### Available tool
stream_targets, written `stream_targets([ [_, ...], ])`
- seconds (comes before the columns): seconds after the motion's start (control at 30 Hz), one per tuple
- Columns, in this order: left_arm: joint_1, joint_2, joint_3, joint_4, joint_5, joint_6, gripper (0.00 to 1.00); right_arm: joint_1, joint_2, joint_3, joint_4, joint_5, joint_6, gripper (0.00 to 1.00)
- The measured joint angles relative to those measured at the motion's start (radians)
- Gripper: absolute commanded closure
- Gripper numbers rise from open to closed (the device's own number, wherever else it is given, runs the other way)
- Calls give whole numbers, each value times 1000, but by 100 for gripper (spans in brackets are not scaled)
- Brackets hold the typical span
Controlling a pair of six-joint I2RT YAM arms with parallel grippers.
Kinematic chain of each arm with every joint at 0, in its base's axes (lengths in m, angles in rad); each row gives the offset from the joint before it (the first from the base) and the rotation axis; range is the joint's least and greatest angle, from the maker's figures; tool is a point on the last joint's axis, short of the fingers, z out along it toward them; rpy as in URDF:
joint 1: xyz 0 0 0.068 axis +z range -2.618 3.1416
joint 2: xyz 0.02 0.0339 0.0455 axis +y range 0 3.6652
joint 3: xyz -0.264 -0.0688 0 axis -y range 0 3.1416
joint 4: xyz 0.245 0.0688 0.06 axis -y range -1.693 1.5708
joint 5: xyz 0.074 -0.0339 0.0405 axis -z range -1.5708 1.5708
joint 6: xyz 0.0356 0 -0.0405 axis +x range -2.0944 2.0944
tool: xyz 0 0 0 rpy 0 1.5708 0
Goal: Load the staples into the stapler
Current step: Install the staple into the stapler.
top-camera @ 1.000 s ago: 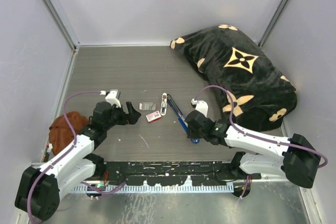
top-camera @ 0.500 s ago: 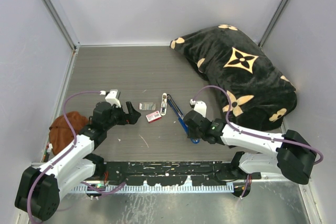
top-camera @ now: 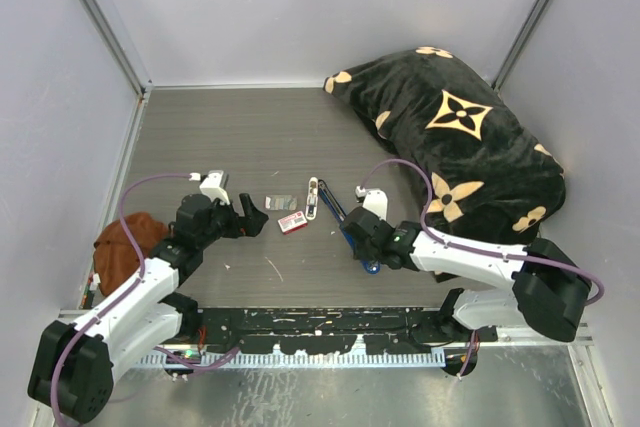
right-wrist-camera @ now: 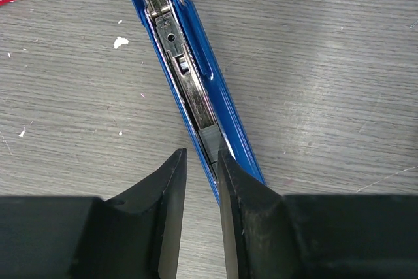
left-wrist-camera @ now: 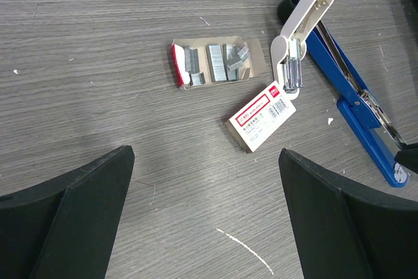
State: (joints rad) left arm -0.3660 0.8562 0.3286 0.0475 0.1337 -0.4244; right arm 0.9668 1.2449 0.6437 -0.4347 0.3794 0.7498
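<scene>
Grey wood-grain planking forms the bench (top-camera: pixel 230 137), closed in by pale walls, with a black patterned cushion (top-camera: pixel 460 137) lying at the far right. The stapler (top-camera: pixel 336 211) is laid flat and opened out at the centre, so that its silver channel is exposed for loading. The right gripper (right-wrist-camera: pixel 199 159) is poised over the channel's near end, its jaws set to a narrow slit. Whether the small grey block (right-wrist-camera: pixel 210 140) lying in the channel just ahead of the tips is pinched cannot be told. The left gripper (left-wrist-camera: pixel 206 155) is held off to the left, jaws spread wide and empty, presumably to keep clear. Only from the left wrist are the staples (left-wrist-camera: pixel 215 63) made out, as loose strips in an open card tray (left-wrist-camera: pixel 258 53) beside the red-and-white box (left-wrist-camera: pixel 261 114). From the right wrist is the channel's interior seen most closely.
</scene>
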Motion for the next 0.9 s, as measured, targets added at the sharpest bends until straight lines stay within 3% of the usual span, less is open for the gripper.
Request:
stream_targets([
  [0.3, 0, -6, 0, 0, -8, 0, 4, 0, 24, 24, 0, 9, -16, 69],
  [0.63, 0, -31, -18, 4, -39, 3, 0, 0, -50, 71, -17, 8, -130, 50],
  [0.9, 0, -103, 47, -158, -113, -15, 2, -5, 130, 177, 4, 19, -312, 41],
])
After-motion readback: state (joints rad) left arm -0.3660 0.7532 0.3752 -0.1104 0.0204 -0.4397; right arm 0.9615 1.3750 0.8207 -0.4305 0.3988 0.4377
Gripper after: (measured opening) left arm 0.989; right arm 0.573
